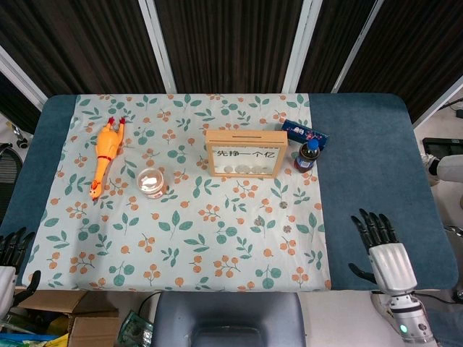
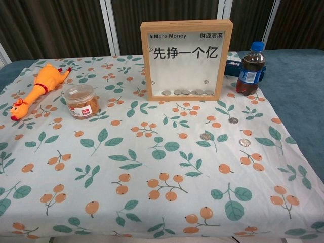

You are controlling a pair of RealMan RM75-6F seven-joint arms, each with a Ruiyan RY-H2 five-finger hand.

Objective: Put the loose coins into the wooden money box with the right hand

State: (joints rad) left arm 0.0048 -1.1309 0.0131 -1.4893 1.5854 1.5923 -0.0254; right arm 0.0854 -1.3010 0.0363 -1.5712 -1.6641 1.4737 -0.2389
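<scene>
The wooden money box stands upright mid-table, with several coins lying behind its clear front. Three loose coins lie on the floral cloth in front of it, to its right: one, another and a third. My right hand hovers over the blue table near the front right edge, fingers spread and empty, well right of the coins. My left hand shows partly at the bottom left, fingers apart, holding nothing. The chest view shows neither hand.
A small cola bottle and a blue packet stand right of the box. A lidded snack jar and a rubber chicken lie to the left. A chair back sits at the front edge.
</scene>
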